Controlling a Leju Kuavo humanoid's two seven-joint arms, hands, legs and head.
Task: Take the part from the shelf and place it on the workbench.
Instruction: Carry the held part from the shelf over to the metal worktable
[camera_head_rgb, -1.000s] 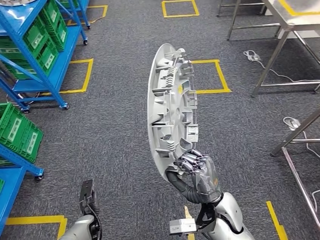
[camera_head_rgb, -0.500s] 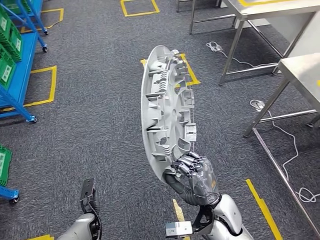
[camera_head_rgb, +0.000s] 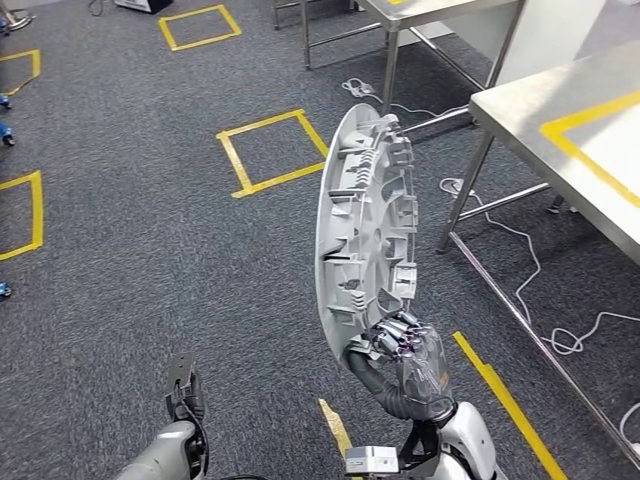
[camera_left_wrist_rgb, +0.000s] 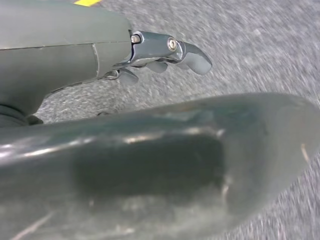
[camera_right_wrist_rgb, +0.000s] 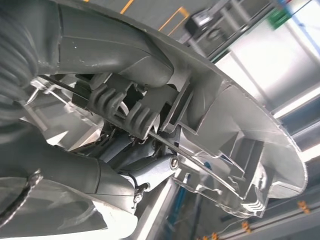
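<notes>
My right hand (camera_head_rgb: 411, 362) grips the lower rim of the wheel cover (camera_head_rgb: 366, 235), holding it upright above the carpet. My left hand (camera_left_wrist_rgb: 166, 50) hangs empty; whether its fingers are spread, I cannot tell. The carrying step: next I must reach the workbench (camera_head_rgb: 528, 130) ahead-right and lay it flat.

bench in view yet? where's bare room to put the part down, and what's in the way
Bare steel on the workbench near its front corner and along the edge, outside the yellow tape outline; the patch inside the outline looks bare too. Crowded lower down: bench legs and white cables on the floor. The right hand holds the part upright, short of the bench.
</notes>
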